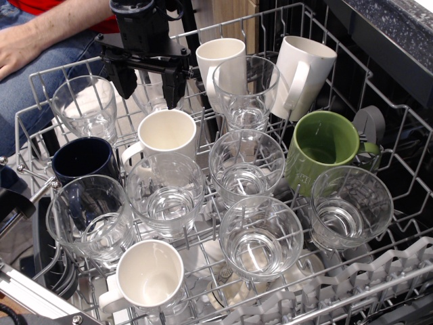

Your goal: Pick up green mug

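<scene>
One black robot pincer [147,80] is seen at the upper left of the wire dish rack [379,88], hanging above the glassware with its two dark fingers [126,80] pointing down. The fingers are spread apart and nothing is held between them; only a bit of rack and clear glass is seen through the gap.

The olive-green glazed ceramic mug [321,150] is found well to the right of the pincer and nearer the camera, tilted so that its green inside is shown. Its loop handle is turned to the far right side, partly hidden. It is well apart from the pincer, with several vessels set between.

Just left of the pincer, a clear drinking glass [85,106] is placed. Just below the pincer, toward the camera, a white ceramic mug [166,133] is stood, and left of that a dark navy mug [84,160] is seen. Right of the pincer, a tall white mug [220,62] is leaned, then a clear tumbler [247,95], then another white mug with a loop handle [301,76] directly behind the green one. A clear glass [246,166] is set touching or nearly touching the green mug's left side; which cannot be told. Another clear glass [350,205] is set just in front of the green mug.
</scene>
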Controlling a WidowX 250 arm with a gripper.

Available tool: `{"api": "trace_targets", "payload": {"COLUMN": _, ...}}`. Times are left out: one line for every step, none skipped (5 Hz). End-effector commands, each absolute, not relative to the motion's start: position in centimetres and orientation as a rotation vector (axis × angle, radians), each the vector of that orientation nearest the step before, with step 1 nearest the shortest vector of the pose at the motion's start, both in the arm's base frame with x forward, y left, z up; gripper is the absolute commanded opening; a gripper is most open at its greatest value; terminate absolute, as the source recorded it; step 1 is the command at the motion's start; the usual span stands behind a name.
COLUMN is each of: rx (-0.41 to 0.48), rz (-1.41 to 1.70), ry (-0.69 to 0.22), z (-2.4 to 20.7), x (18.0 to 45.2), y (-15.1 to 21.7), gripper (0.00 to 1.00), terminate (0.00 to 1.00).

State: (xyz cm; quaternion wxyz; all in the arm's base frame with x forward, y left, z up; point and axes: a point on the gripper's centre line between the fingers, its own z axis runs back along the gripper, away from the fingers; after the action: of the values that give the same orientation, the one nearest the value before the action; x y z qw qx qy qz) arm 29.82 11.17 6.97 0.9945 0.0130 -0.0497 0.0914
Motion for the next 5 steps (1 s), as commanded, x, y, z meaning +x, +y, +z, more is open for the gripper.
{"api": "trace_targets", "payload": {"rx": 0.026, "rz": 0.183, "ry": -0.100, "z": 7.0, "x": 29.8, "y": 11.2, "gripper": 1.00, "terminate": 0.00}}
{"api": "trace_targets", "payload": {"rx": -0.063, "rz": 0.214, "ry": -0.146, "z": 7.9, "x": 31.8, "y": 9.5, "gripper": 1.00, "terminate": 0.00}}
{"api": "trace_targets", "payload": {"rx": -0.118, "rz": 0.286, "ry": -0.193, "z": 8.6, "x": 33.7, "y": 8.3, "gripper": 1.00, "terminate": 0.00}}
{"api": "trace_targets", "payload": {"rx": -0.159, "rz": 0.391, "ry": -0.243, "z": 8.1, "x": 35.5, "y": 6.3, "gripper": 1.00, "terminate": 0.00}}
{"api": "trace_targets", "payload": {"rx": -0.139, "rz": 0.436, "ry": -0.300, "z": 6.0, "x": 36.8, "y": 4.0, "gripper": 1.00, "terminate": 0.00}}
